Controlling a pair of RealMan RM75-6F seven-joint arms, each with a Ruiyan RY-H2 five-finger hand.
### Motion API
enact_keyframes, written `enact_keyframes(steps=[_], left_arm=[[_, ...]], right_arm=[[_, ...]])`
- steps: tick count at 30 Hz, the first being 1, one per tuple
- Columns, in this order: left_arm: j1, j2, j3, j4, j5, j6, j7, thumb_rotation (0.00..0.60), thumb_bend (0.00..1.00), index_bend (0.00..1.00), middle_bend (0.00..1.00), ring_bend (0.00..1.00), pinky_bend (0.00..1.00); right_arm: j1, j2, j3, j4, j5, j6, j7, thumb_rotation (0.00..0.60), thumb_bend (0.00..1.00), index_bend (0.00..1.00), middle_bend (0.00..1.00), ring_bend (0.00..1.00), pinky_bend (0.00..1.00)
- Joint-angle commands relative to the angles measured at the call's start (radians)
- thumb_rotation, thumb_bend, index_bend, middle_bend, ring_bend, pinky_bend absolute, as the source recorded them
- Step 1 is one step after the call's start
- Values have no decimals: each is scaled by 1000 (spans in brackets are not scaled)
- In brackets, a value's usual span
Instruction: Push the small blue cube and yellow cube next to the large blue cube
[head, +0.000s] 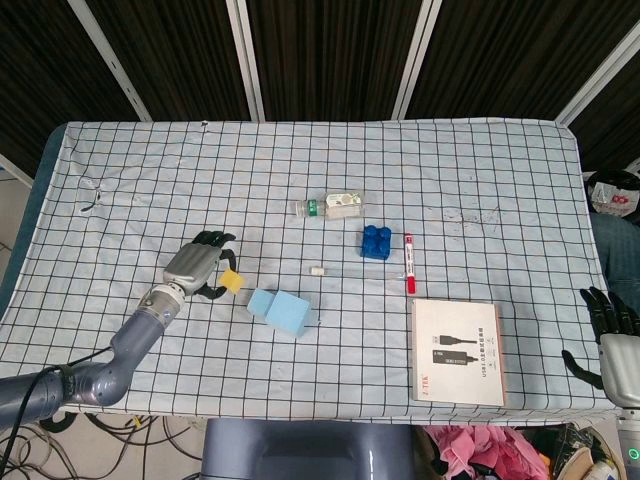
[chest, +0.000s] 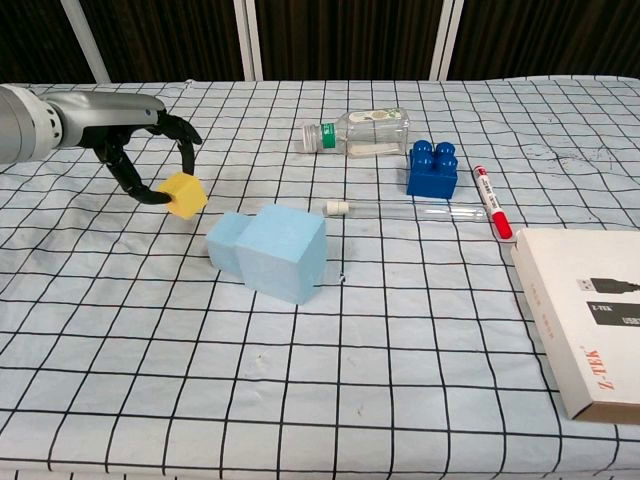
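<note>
The yellow cube (head: 232, 283) (chest: 184, 194) is held in the air just left of the small blue cube (head: 262, 302) (chest: 226, 240), with a narrow gap between them. The small blue cube touches the large blue cube (head: 291, 314) (chest: 284, 252). My left hand (head: 200, 266) (chest: 135, 140) is curved around the yellow cube's left side, its thumb against the cube and the other fingers arched apart above it. My right hand (head: 609, 322) hangs off the table's front right corner with fingers spread, holding nothing.
A clear bottle (head: 331, 207) (chest: 358, 132) lies behind the cubes. To the right are a dark blue toy brick (head: 376, 241) (chest: 432, 168), a clear tube (chest: 400, 210), a red marker (head: 408, 262) (chest: 491, 200) and a white box (head: 458, 350) (chest: 590, 320).
</note>
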Motion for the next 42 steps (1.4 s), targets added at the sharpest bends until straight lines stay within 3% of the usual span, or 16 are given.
enact_keyframes(steps=[1,17,42], left_arm=[[-2,-13,18,-21,-37,41,46,600,314,444,93,0,0],[-53,-72,33,-25,-167,46,128,600,314,436,90,0,0],[-96,-148,30,27,-240,83,186,600,313,407,88,0,0]], right_arm=[[0,1,0,-1,-1,1,0,600,221,0,41,0,107],[-4,7,3,-1,1,7,13,600,220,0,41,0,107],[-6,12,5,-4,0,12,21,600,221,0,41,0,107]])
